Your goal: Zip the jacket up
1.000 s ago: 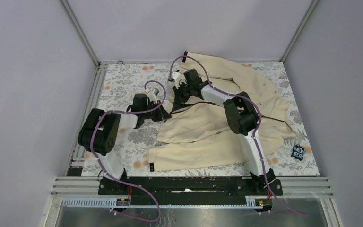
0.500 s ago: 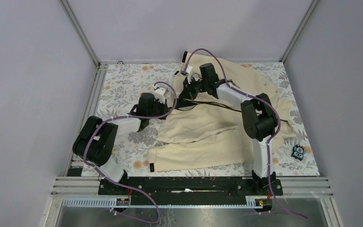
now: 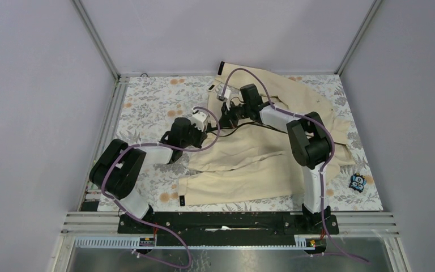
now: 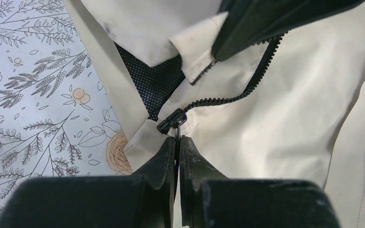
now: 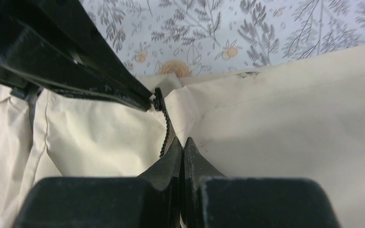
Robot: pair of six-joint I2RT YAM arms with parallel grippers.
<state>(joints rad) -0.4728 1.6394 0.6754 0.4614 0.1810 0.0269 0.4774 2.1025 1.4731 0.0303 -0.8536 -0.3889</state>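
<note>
From above, the jacket (image 3: 249, 164) sprawls across the centre and right of the floral table (image 3: 147, 102). Left wrist view, mid-frame: the left gripper (image 4: 177, 142) pinches the zipper pull (image 4: 170, 122). Right wrist view, lower centre: the right gripper (image 5: 183, 145) is clamped on the jacket's cream edge beside the zipper teeth (image 5: 164, 133).

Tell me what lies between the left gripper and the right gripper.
The left wrist view shows it: the slider and a curved run of unjoined zipper teeth, lying on the jacket, lead from the left gripper to the right gripper.
</note>
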